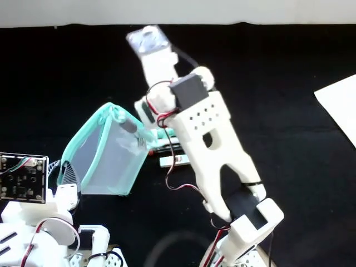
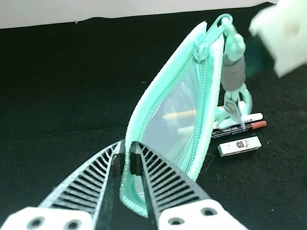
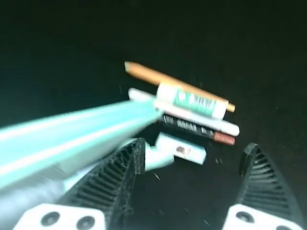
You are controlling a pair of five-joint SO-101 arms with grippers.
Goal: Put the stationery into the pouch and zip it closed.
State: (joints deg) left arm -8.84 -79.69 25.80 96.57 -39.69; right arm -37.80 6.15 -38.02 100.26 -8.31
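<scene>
At 7 o'clock in the high view, the left gripper (image 2: 128, 148) is clamped on the low end of the mint pouch (image 1: 105, 150). The pouch is held off the black table (image 1: 55, 72), its long axis running from 7 to 1 o'clock with the zip pull (image 2: 233, 72) uppermost. Beside it at 3 o'clock, the pencil (image 3: 163, 79), pens (image 3: 196, 128) and eraser (image 1: 175, 161) lie parallel along 9–3. The right gripper (image 3: 194, 143) hangs over them, spread wide and empty.

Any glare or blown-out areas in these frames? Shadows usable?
High view: the right arm and the paper wash out against the black table, with no shadows readable. Left wrist view: the strip beyond the table is blown out, and there is a pale sheen on the pouch. Right wrist view: the table is dark throughout, no glare.
</scene>
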